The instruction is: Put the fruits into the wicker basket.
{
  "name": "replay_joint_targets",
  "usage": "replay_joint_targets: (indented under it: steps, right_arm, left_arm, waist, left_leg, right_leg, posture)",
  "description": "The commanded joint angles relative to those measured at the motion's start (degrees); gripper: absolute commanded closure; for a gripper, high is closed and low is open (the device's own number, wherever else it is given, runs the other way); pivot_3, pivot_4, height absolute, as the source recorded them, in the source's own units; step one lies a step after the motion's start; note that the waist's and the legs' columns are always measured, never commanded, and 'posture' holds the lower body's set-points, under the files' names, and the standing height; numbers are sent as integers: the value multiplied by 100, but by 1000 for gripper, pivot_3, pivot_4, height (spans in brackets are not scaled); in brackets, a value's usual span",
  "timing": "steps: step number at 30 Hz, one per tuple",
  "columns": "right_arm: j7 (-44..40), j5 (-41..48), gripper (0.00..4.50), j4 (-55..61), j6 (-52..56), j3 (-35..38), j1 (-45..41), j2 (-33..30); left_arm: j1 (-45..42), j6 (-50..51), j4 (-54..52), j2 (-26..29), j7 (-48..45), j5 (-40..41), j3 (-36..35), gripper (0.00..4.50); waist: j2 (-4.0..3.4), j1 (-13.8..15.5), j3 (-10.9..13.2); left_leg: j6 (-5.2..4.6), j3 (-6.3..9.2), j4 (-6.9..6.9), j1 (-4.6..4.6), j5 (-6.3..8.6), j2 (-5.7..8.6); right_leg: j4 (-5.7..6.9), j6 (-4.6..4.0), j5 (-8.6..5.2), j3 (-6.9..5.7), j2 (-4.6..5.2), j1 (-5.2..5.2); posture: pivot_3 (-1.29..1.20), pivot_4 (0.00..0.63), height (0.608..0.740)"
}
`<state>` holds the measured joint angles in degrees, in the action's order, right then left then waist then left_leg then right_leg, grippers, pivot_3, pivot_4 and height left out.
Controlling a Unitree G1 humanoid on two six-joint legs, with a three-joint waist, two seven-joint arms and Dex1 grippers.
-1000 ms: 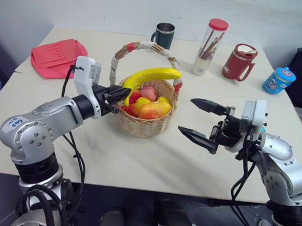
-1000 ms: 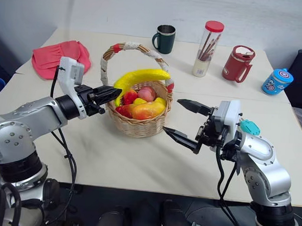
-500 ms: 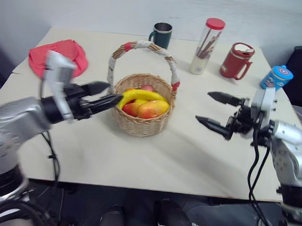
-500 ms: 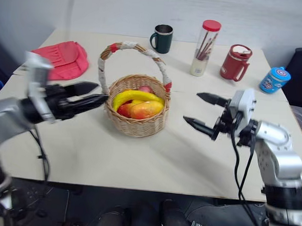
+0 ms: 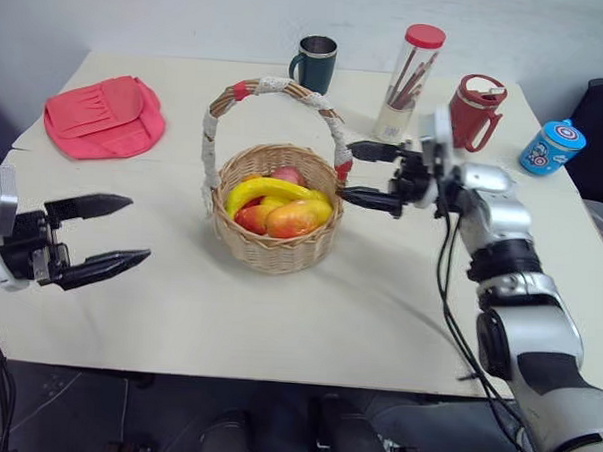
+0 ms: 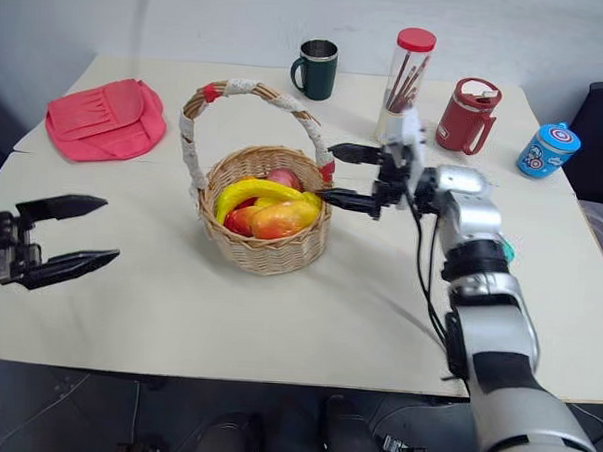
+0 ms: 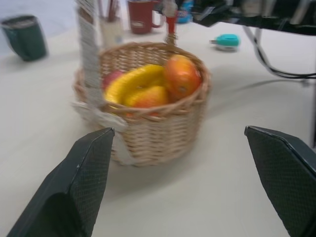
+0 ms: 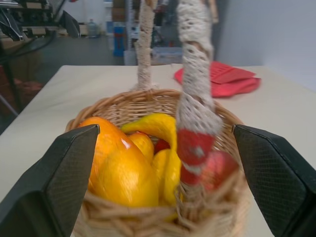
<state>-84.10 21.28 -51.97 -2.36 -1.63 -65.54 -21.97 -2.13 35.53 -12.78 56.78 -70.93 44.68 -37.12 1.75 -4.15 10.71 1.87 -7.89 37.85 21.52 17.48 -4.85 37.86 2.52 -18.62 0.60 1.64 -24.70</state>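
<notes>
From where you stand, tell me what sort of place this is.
Probably an office or lab work table: a tube of pencils, mugs and a wicker basket of toy fruit; the right wrist view shows shelving beyond.

The beige table [image 5: 277,325] carries the wicker basket [image 5: 276,247], red cloth [image 5: 103,116] and cups [image 5: 314,63].

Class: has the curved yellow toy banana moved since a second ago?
Yes. The curved yellow toy banana has dropped from above the round wicker basket's rim to inside it.

banana [image 6: 251,191], mango [image 6: 281,219] in wicker basket [image 6: 265,252] | right pincer [image 6: 334,174] agape beside handle
</notes>
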Motion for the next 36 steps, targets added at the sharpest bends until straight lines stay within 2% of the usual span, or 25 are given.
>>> replay_joint_targets:
  steps: [1,2,7,9,10,11,13,14,18,22,25,30,36]
  right_arm:
    - [-251,-171,419,-523,-383,109,-299,116]
    - [-300,-195,573,-628,-449,133,-346,153]
    - [-580,-81,2276,-686,-391,325,-421,241]
    - [-658,-132,3049,-568,-467,344,-271,151]
    - [-626,-169,3247,-499,-626,370,-184,118]
    - [-600,-190,3629,-453,-742,390,-125,95]
    - [-271,-18,4249,116,-616,583,222,-19]
    - [-105,100,4383,502,-443,688,433,-73]
    - [698,511,4376,2513,196,1089,1565,-299]
    - [2141,1107,4376,5107,1234,1856,3103,-591]
    - [2991,1348,4376,6349,1769,2328,3997,-748]
    - [4009,1422,4376,7356,2078,2876,4976,-820]
    - [4994,859,4376,7720,2022,2845,6031,-549]
  left_arm:
    - [67,196,-265,83,-91,321,-91,0]
    - [55,206,-284,62,-48,343,-70,0]
    - [-5,137,-429,-30,103,334,136,0]
    - [-46,169,-433,-35,144,374,198,0]
    - [-71,224,-425,-41,161,433,227,0]
    - [-85,265,-426,-46,179,479,246,0]
    - [-176,268,-391,-141,281,505,386,0]
    - [-198,250,-390,-187,314,501,455,0]
    - [-329,85,-329,-433,422,411,707,0]
    - [-658,-115,-81,-719,558,268,1073,0]
    - [-919,-208,170,-847,520,152,1389,0]
    - [-1572,-231,607,-996,431,115,1815,0]
    - [-2097,-477,1104,-1107,221,-191,2225,0]
  waist:
    - [-1,4,1]
    - [-1,0,1]
    - [-2,-64,1]
    - [-2,-76,1]
    - [-2,-88,1]
    - [-2,-95,1]
    - [-3,-89,1]
    - [-3,-81,1]
    - [-3,-27,2]
    - [-4,41,2]
    - [-6,95,3]
    - [-4,75,3]
    - [-5,93,2]
  left_leg:
    - [-1,3,0,1,0,2]
    - [-2,6,0,2,1,4]
    - [-2,9,10,-1,0,6]
    - [3,12,10,-3,-3,5]
    - [7,14,10,-4,-5,4]
    - [8,14,10,-5,-6,2]
    - [10,15,8,-9,-7,1]
    - [11,16,7,-9,-8,2]
    - [11,27,4,-1,-8,5]
    - [11,34,5,7,-6,5]
    - [14,31,3,1,-8,5]
    - [14,19,3,-15,-14,11]
    - [17,12,-5,-27,-21,22]
  right_leg:
    - [0,0,0,-3,5,1]
    - [-1,0,0,-6,8,2]
    - [12,0,0,-6,10,8]
    - [18,0,0,-7,8,8]
    - [20,0,0,-8,6,8]
    - [22,0,0,-7,4,7]
    - [24,0,0,-8,2,8]
    - [24,0,0,-8,2,8]
    - [13,0,0,-15,8,12]
    - [9,0,-1,-18,7,10]
    - [10,1,-1,-16,-1,11]
    - [19,8,7,-3,-5,19]
    - [19,9,11,8,-15,23]
  posture:
    - [0,150,740]
    - [0,150,740]
    - [0,150,740]
    - [0,150,740]
    - [0,150,740]
    - [0,150,740]
    - [0,150,740]
    - [0,150,740]
    - [0,150,740]
    - [0,150,740]
    - [0,150,740]
    - [0,150,740]
    - [0,150,740]
